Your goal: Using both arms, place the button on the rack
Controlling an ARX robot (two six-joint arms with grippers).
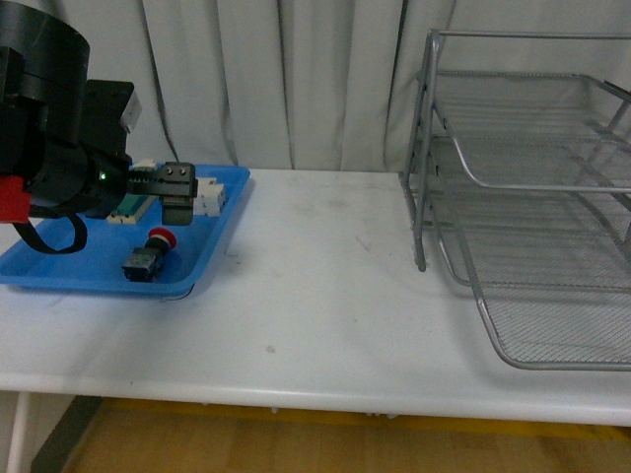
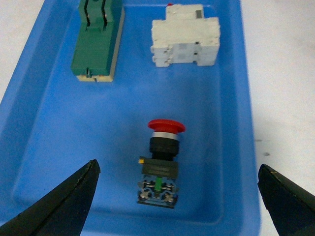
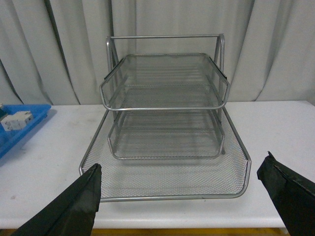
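I see the button point(image 1: 150, 254) lying on its side in the blue tray point(image 1: 59, 273) at the left of the surface point(image 1: 325, 286). Its red cap points toward the white terminal block point(image 2: 184, 37) and the green-and-cream strip point(image 2: 96, 42). My left end effector point(image 2: 178, 168) hangs above the button with its jaws spread wide, touching nothing. The right end effector point(image 3: 182, 163) is likewise spread and empty, facing the rack point(image 3: 162, 108), which stands at the surface's right, well apart from the tray.
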